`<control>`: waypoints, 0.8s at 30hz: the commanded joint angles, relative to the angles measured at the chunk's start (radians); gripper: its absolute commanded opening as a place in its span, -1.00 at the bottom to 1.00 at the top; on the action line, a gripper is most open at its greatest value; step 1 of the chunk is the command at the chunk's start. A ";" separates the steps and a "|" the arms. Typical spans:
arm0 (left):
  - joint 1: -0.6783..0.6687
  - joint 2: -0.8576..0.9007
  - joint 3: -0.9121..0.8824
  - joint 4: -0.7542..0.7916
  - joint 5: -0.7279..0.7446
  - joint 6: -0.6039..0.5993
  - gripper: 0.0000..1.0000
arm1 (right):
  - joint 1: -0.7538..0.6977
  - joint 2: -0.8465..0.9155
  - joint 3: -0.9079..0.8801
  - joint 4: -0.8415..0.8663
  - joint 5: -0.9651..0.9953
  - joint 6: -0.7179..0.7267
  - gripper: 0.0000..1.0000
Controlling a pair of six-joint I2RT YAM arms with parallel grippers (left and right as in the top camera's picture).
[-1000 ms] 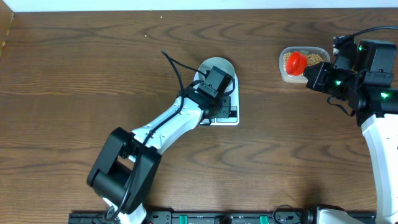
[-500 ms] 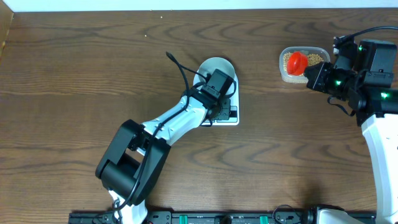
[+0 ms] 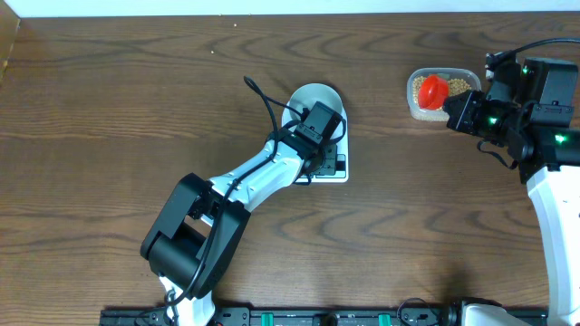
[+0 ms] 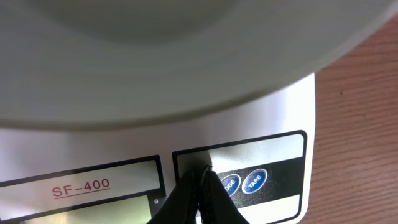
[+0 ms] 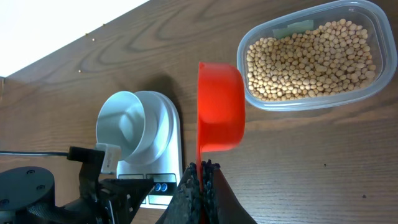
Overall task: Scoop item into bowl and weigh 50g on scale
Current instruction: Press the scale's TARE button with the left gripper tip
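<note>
Left arm is lower over the scale (image 3: 332, 168) than a second ago and now still; the right arm is not moving.

The left gripper (image 4: 203, 178), fingers pressed together, is touching its tips to the scale's black control strip just left of two round blue buttons, one reading TARE (image 4: 255, 182). The white bowl (image 5: 127, 124) is sitting empty on the scale. The right gripper (image 5: 202, 171) is pinching the handle of a red scoop (image 5: 221, 115), waiting by the clear container (image 5: 370, 12) where all the beans (image 5: 311, 56) are lying. This looks like the zeroing step. Next, the tips probably need to shift right onto a button, before scooping begins.
</note>
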 commanded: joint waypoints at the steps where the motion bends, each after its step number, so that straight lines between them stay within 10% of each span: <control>1: -0.006 0.035 -0.006 -0.014 -0.032 -0.006 -0.86 | -0.005 -0.010 0.013 -0.001 0.008 -0.012 -0.98; 24: -0.020 0.070 -0.006 -0.036 -0.043 -0.013 -0.85 | -0.005 -0.010 0.013 -0.001 0.008 -0.012 -0.98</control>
